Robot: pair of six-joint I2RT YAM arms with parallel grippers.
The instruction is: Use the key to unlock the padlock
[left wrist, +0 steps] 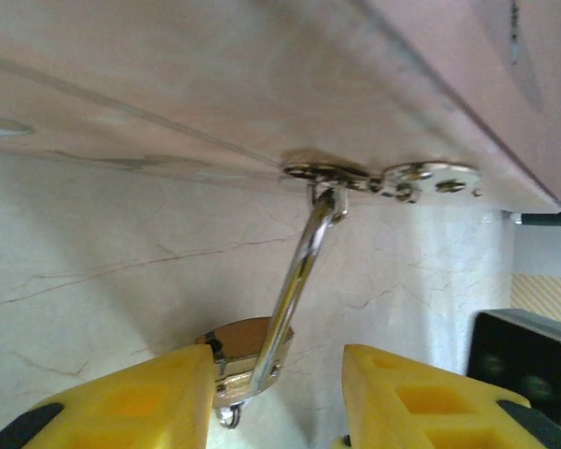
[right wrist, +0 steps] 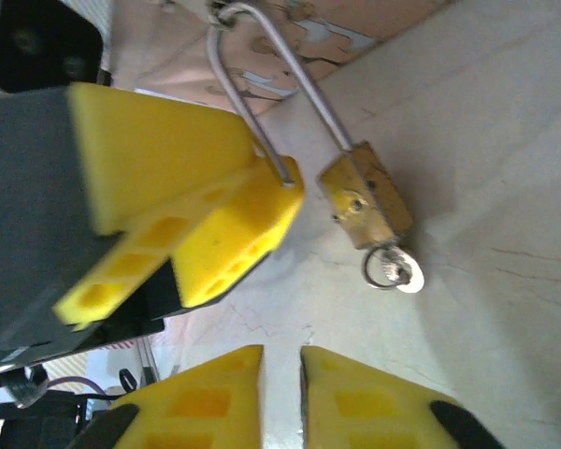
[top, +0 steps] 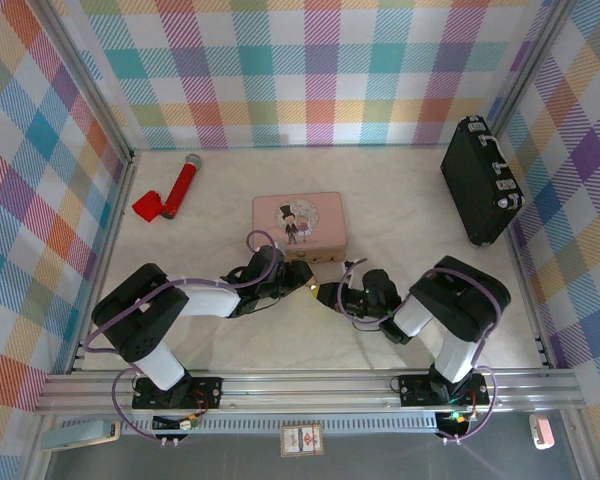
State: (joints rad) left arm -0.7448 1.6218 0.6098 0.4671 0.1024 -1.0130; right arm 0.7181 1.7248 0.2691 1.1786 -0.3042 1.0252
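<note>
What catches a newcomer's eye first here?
The multicoloured plaid walls around the pale table. Then the small brass padlock, hanging by its silver shackle from the latch of the pink picture-lidded tin, with the left gripper and right gripper facing it from either side.

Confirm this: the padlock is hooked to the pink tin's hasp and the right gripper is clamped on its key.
Wrong on the grip. The padlock is hooked to the pink tin's hasp, but the right gripper is off the key, holding nothing beside it. The right wrist view shows this.
</note>
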